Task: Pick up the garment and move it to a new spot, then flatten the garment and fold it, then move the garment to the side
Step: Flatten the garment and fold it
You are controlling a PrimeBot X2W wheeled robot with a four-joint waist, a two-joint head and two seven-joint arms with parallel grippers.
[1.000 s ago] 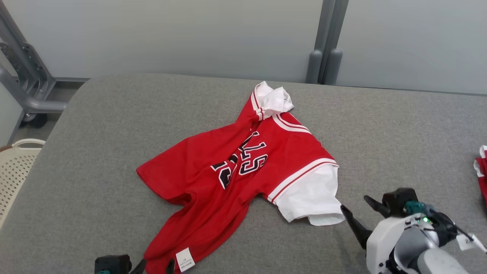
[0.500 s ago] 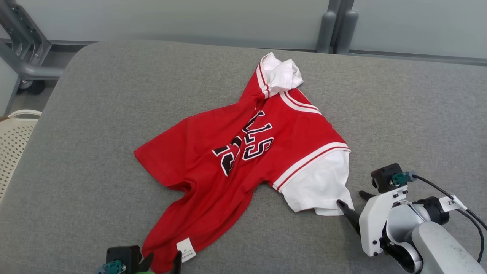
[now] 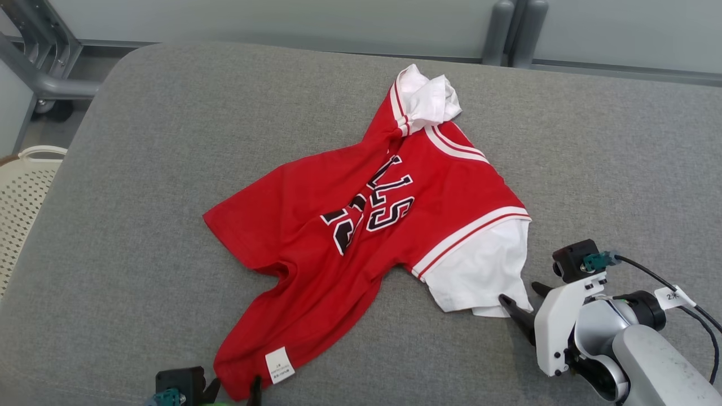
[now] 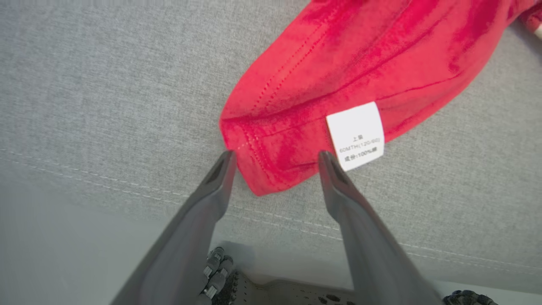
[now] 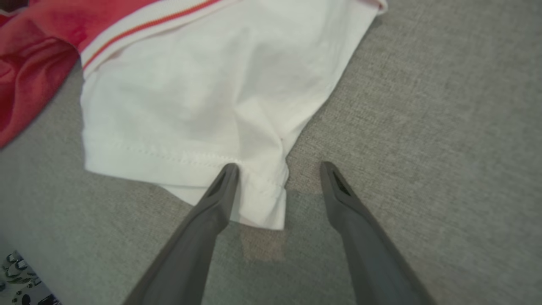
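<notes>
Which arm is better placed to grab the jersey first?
Left, probably. The left pincer stands open with the red hem corner of the jersey squarely between its jaws; the right pincer is open too, but the white sleeve sits off-centre.

We saw a grey fabric-covered surface under even light, a pale wall at twelve o'clock, two grey posts at one, a metal frame at ten, a cream perforated basket at nine.
</notes>
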